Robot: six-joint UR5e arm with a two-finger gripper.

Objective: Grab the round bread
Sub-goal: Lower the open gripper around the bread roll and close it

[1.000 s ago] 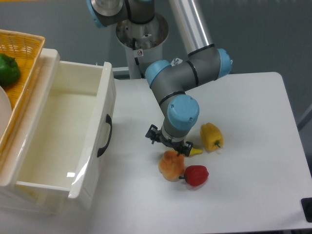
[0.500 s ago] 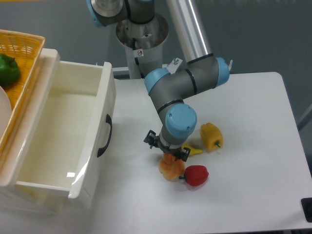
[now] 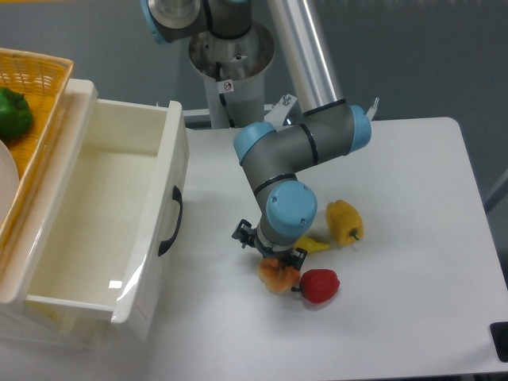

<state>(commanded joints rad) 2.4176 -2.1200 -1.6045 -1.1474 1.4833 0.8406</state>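
Observation:
The round bread (image 3: 276,276), pale orange-peach, lies on the white table near its middle front. My gripper (image 3: 271,255) hangs straight over it, pointing down, its wrist covering the bun's far half. The fingers reach down around the bun's top, wide apart and fully open. A red pepper (image 3: 320,285) touches the bun on its right.
A yellow pepper (image 3: 344,222) and a small yellow piece (image 3: 316,245) lie just right of the gripper. A white open drawer box (image 3: 103,214) with a black handle stands at the left, a wicker basket (image 3: 32,87) with a green pepper (image 3: 13,113) behind it.
The gripper has moved down and slightly left toward the front, from just behind the bun to directly over it. The bun and peppers have not moved.

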